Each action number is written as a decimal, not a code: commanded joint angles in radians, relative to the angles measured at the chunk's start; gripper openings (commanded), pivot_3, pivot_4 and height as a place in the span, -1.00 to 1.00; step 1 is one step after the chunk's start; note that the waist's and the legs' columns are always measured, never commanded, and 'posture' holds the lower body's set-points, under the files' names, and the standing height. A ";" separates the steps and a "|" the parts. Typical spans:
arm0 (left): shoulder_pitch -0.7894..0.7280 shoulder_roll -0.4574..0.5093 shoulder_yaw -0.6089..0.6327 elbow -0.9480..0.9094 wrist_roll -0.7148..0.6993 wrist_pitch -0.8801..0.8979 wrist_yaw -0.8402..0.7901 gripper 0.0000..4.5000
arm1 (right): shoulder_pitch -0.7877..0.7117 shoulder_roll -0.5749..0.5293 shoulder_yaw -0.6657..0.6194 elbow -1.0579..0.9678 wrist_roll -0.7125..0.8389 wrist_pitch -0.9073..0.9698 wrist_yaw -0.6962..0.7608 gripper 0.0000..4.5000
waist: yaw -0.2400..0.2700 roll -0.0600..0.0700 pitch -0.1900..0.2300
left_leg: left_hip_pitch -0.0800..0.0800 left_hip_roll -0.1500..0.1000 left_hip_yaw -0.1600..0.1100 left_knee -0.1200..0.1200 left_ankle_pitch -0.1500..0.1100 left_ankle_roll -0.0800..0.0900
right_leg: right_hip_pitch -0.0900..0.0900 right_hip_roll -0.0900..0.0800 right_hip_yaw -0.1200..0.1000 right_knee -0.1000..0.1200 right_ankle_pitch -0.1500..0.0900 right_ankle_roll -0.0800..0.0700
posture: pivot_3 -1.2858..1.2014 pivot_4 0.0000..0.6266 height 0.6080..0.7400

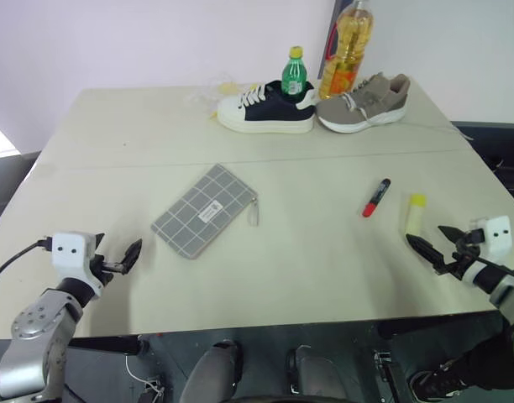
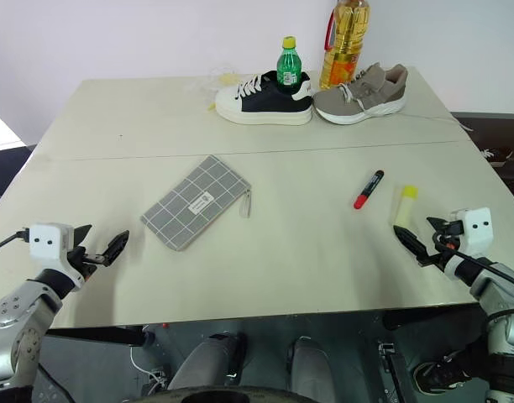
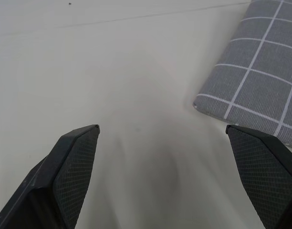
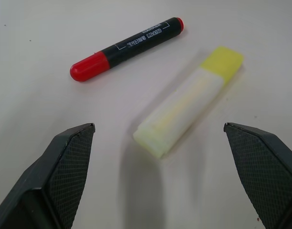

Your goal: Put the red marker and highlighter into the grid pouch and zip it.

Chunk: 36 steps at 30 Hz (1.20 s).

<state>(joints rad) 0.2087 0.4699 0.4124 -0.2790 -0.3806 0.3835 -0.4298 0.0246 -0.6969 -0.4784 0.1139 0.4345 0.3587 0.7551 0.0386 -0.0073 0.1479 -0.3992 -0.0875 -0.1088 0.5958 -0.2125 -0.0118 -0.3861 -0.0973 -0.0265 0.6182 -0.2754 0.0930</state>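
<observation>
Highlighter [image 1: 416, 212] is lying flat on the cream table [image 1: 307, 260], just beyond the right gripper [image 1: 432, 248] near the table's right front, brighter yellow cap pointing toward the far edge. That gripper is hovering low over the tabletop with its two black fingers spread wide, gripping nothing; in the right wrist view the highlighter is sitting between and ahead of the fingers [image 4: 65, 171], untouched.

Red marker [image 1: 376, 197] is resting just to the left of the highlighter and slightly farther back, tilted on a diagonal. Its barrel is showing white printing, too small to read for sure.

Left gripper [image 1: 123, 259] is hanging over the near left part of the table, fingers likewise wide apart and empty. Grid pouch [image 1: 205, 210] is lying flat just beyond and to its right, near the table's middle, set on a diagonal, well apart from both pens. Small white label is showing on its face, lettering not legible; zipper pull is trailing off the right-hand corner.

Nothing is standing between either gripper and these items.

At the far edge: a white-and-navy sneaker [image 1: 265, 107] and a grey-beige sneaker [image 1: 364, 102] sitting side by side, a green bottle with yellow cap [image 1: 294, 75] standing in the opening of the white-and-navy one, and a tall bottle of amber liquid [image 1: 347, 49] beside it.
</observation>
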 commanded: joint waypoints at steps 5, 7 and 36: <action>-0.021 -0.018 0.009 -0.021 -0.012 -0.020 0.013 0.99 | -0.038 -0.018 -0.008 -0.001 -0.003 -0.023 -0.008 1.00 | 0.000 0.000 0.000 | 0.000 0.000 0.000 0.000 0.000 0.000 | 0.000 0.000 0.000 0.000 0.000 0.000 | 0.03 -0.52 0.97; -0.025 -0.025 -0.001 -0.017 0.000 -0.025 0.018 0.99 | -0.065 -0.016 0.003 0.000 -0.006 -0.026 -0.013 1.00 | -0.001 0.000 0.000 | 0.000 0.000 0.000 0.000 0.000 0.000 | 0.000 0.000 0.000 0.000 0.000 0.000 | 0.03 -0.52 0.97; 0.058 0.156 -0.232 0.083 0.464 -0.518 -0.053 1.00 | -0.726 0.559 0.721 0.202 -0.320 0.025 -0.224 -0.98 | -0.025 0.000 -0.001 | -0.001 -0.001 -0.001 -0.001 0.000 0.000 | -0.008 0.001 -0.001 0.002 0.002 -0.001 | 0.03 -0.52 0.97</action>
<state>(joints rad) 0.2762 0.6049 0.1935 -0.2106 0.0577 -0.1002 -0.4698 -0.6688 -0.1532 0.2590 0.2799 0.1343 0.4180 0.5602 0.0133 -0.0074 0.1473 -0.4001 -0.0890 -0.1102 0.5950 -0.2122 -0.0123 -0.3942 -0.0966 -0.0274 0.6210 -0.2732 0.0925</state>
